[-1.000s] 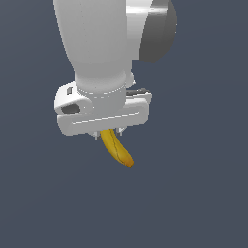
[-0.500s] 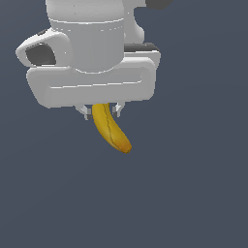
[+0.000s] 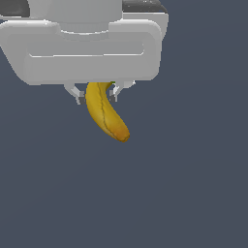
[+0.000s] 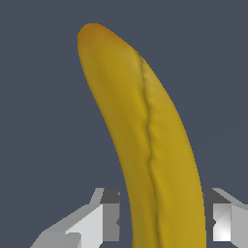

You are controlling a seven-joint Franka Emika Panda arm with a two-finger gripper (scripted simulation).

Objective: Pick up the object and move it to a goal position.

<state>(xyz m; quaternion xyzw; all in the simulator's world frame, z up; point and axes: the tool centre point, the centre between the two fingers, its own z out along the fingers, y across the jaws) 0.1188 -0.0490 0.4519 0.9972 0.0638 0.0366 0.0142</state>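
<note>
Tool and banana — nearer the camera.

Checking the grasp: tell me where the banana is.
In the exterior view the banana hangs below the end effector, clamped near its stem, orange tip toward the exterior view's right.

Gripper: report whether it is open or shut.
Shut on the curved yellow banana: the gripper has its fingers pressing both sides.

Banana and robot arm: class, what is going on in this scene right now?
A single robot arm's gripper is holding a yellow banana near its stem end, with the jaws closed on either side of it. The banana hangs down free below the gripper, its brownish-orange end lowest and touching nothing. No surface or goal marker shows in either view.
</note>
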